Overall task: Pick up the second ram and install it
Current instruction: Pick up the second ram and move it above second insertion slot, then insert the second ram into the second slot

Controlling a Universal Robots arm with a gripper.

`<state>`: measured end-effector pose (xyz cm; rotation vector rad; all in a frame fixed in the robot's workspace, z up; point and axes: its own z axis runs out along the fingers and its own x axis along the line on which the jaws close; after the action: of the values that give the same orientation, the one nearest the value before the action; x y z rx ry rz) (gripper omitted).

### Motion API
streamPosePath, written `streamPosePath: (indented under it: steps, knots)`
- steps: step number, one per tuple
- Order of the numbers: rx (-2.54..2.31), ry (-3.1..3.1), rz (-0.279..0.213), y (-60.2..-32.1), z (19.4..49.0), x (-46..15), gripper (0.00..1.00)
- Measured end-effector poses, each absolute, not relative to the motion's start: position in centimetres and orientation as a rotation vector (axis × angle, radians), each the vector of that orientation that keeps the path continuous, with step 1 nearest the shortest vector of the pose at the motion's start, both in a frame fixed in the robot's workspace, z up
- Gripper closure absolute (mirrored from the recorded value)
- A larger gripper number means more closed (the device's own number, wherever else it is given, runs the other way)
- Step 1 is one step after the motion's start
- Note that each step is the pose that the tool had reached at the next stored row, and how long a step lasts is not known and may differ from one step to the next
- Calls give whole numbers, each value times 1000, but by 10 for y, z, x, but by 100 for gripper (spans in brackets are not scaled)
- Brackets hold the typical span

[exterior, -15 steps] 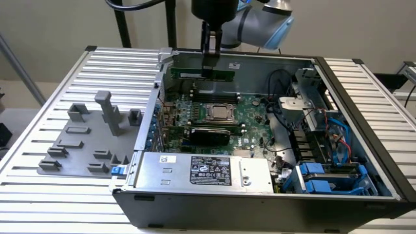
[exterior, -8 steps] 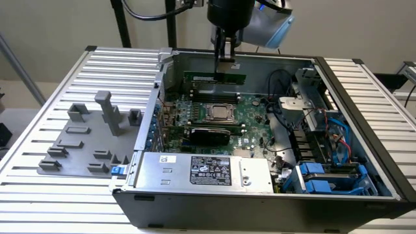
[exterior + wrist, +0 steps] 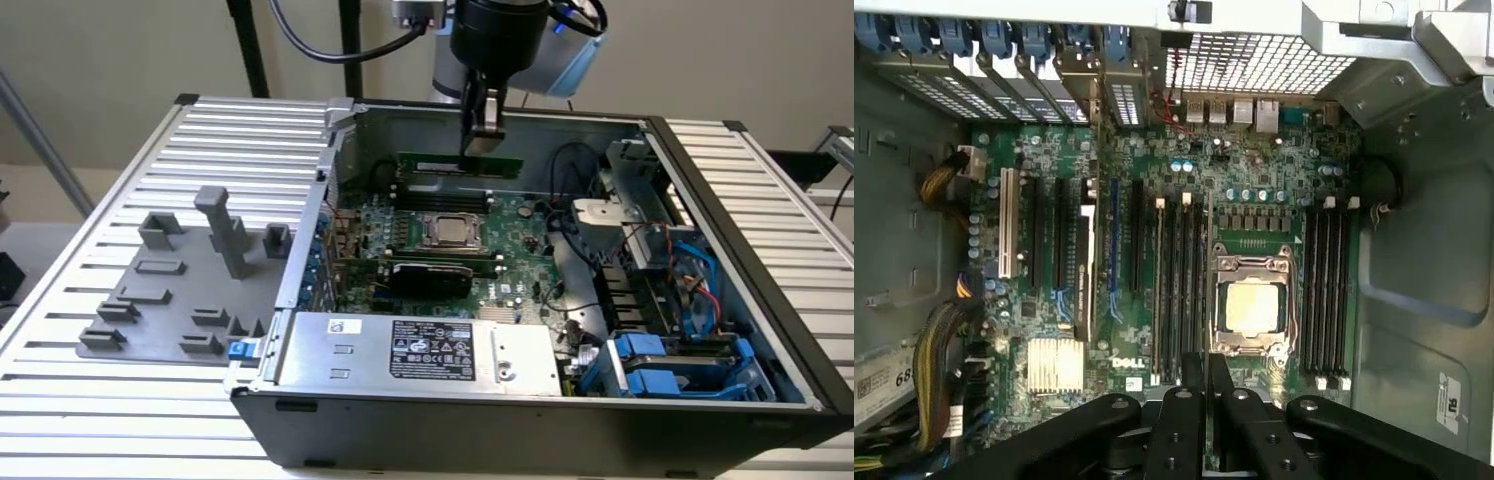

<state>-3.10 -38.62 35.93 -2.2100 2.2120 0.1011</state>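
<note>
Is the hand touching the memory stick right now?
Touching. In the exterior view the hand is clamped on the top edge of the green memory stick, with no gap between them.

motherboard point(image 3: 1274, 160): "DELL" | white label point(image 3: 884, 385) on case wall: "68"

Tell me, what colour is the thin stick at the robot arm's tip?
Green: the second ram shows its colour best in the exterior view.
</note>
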Motion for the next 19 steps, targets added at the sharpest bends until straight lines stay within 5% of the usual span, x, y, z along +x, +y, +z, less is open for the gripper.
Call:
streamPosePath:
  steps: [19]
  knots:
    - [-2200,2214,109,-386,356,-30,87]
